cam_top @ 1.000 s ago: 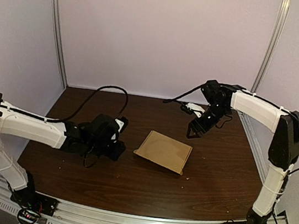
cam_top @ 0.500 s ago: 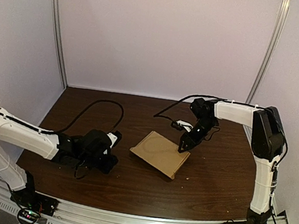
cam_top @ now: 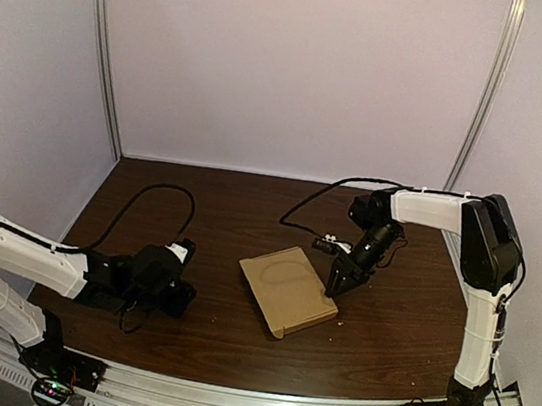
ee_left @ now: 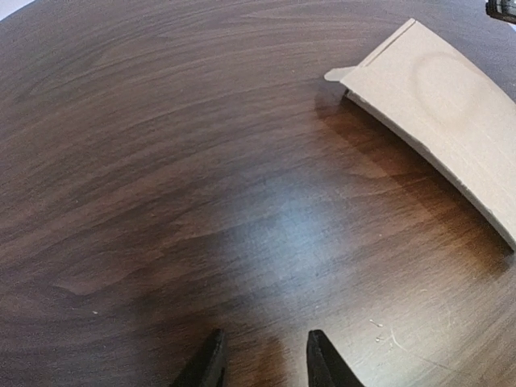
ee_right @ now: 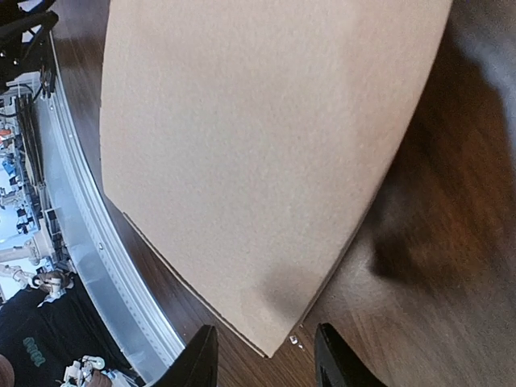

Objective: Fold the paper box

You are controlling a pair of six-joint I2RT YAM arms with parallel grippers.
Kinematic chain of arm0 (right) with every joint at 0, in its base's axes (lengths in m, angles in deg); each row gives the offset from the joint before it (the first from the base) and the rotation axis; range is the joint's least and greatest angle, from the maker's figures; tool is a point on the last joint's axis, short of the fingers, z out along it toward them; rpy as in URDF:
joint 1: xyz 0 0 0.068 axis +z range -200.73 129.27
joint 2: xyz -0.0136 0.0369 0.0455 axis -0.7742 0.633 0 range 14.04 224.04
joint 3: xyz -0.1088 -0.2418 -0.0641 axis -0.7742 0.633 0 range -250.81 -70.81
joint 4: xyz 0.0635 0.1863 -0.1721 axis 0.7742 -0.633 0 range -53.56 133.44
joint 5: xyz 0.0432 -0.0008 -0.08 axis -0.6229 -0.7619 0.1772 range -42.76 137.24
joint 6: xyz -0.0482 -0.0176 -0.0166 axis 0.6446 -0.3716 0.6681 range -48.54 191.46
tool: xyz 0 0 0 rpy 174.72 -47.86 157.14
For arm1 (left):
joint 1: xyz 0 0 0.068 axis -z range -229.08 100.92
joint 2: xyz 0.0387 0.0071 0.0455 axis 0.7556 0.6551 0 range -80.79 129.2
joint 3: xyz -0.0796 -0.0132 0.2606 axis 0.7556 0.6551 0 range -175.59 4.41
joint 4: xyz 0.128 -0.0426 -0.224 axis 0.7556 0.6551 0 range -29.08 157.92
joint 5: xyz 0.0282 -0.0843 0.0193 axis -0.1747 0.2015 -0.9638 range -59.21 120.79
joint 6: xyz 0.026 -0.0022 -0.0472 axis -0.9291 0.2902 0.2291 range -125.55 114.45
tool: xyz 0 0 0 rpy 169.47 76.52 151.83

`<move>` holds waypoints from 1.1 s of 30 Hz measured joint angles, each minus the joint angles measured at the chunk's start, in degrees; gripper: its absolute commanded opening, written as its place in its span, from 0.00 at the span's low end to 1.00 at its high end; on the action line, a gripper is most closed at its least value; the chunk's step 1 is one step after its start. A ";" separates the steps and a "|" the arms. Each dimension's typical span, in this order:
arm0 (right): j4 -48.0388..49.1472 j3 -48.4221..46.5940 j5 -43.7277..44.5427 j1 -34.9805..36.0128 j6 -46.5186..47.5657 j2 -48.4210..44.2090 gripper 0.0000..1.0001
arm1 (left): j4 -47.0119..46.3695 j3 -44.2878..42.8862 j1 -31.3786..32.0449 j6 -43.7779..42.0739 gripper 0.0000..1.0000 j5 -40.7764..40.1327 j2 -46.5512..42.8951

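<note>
The right gripper (cam_top: 338,277), fingers parted, hovers at the right edge of the flat brown cardboard box (cam_top: 284,288), which lies mid-way across the dark wooden table (cam_top: 199,213) with its long axis running far-left to near-right. The left gripper (cam_top: 171,288), also parted and empty, sits well apart to the left.

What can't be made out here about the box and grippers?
- Top view: whether the right gripper touches the paper box; too small and dark.
- Right wrist view: the box's outline, cut by the top edge.
- Left wrist view: the box's far part, cut by the right edge.
- All views: its underside, hidden by its top panel.
</note>
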 measured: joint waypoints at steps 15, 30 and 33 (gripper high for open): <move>2.45 -9.57 0.42 -0.09 -2.89 7.26 0.17 | -2.23 -6.40 0.00 4.50 0.38 4.00 9.22; 8.87 0.04 -7.45 -6.36 -11.69 4.87 0.02 | -0.48 -6.78 0.00 4.74 0.38 3.65 8.87; 9.07 1.79 -5.49 -10.95 -12.74 6.21 0.05 | -0.48 -6.80 0.00 4.74 0.38 3.28 8.85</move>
